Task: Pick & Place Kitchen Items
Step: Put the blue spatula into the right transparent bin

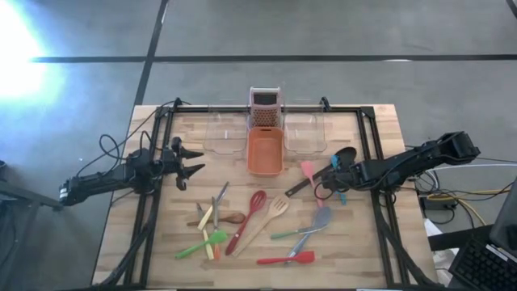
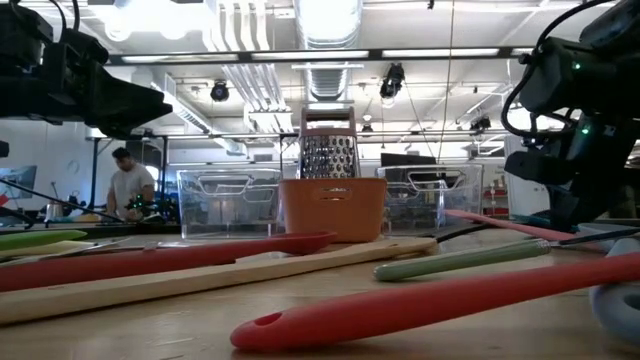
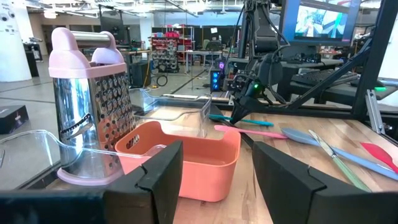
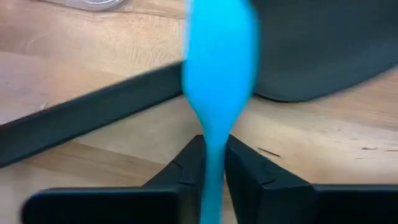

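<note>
The right gripper [image 4: 214, 163] is clamped on a blue spoon [image 4: 217, 56]; gripped at its thin neck, it may swivel. The left gripper [image 3: 214, 165] waits, fingers apart

Bright indoor light, uneven sharpness

Ceiling strip lights [image 2: 330, 20] flare white in the low view; a hard glare patch [image 1: 18, 48] burns the floor in the high view — shadows on the surface [image 1: 355, 242] are faint. The blue spoon [image 4: 217, 68] at the right wrist is blurred — the near red spatula [image 2: 420, 305] is soft too.
</note>
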### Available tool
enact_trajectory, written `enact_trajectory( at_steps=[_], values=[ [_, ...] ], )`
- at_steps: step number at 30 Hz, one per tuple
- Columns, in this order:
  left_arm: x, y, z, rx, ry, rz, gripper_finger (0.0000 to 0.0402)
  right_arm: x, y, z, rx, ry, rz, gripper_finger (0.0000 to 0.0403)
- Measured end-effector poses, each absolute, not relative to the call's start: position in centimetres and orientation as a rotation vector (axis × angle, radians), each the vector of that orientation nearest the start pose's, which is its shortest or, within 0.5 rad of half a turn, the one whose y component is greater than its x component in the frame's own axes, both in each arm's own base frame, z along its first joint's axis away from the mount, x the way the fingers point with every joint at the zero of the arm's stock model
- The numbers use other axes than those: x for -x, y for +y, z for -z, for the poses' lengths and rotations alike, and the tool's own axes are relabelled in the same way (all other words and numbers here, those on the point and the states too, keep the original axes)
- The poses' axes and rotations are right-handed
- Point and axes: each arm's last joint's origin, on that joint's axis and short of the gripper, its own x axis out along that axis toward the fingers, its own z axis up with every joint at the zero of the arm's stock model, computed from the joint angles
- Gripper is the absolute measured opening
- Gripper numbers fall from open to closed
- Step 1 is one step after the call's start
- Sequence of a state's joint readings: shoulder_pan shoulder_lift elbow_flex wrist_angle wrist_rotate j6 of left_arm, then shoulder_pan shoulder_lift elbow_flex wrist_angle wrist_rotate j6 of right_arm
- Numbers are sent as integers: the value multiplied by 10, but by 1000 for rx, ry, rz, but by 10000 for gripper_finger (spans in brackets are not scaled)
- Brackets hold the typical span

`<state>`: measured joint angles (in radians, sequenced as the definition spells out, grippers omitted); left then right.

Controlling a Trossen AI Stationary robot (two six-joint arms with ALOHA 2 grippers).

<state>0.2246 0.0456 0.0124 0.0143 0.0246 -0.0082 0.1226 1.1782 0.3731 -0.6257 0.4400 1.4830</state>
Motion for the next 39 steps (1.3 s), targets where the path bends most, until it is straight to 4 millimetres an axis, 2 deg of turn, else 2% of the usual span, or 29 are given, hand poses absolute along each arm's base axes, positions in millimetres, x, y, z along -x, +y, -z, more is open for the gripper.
enact_trajectory(
  at_steps=[2, 9, 15, 23, 28, 34, 39],
  values=[
    [-97, 22, -166, 10, 18, -200, 197, -146, 6, -120, -827, 864, 1152, 21],
    [-97, 22, -166, 11, 18, -200, 197, -154, 7, -127, -844, 859, 1113, 20],
    [-97, 22, -166, 11, 18, -200, 197, -154, 7, -134, -801, 881, 1148, 17],
    [-97, 22, -166, 10, 18, -200, 197, -160, 6, -160, -722, 894, 1197, 17],
    [-97, 22, -166, 10, 18, -200, 197, -169, 6, -196, -627, 884, 1207, 17],
    [-97, 22, -165, 11, 18, -200, 197, -180, 2, -257, -508, 749, 1192, 17],
    [-97, 22, -165, 10, 18, -200, 197, -188, -11, -307, -476, 672, 1128, 17]
  ],
)
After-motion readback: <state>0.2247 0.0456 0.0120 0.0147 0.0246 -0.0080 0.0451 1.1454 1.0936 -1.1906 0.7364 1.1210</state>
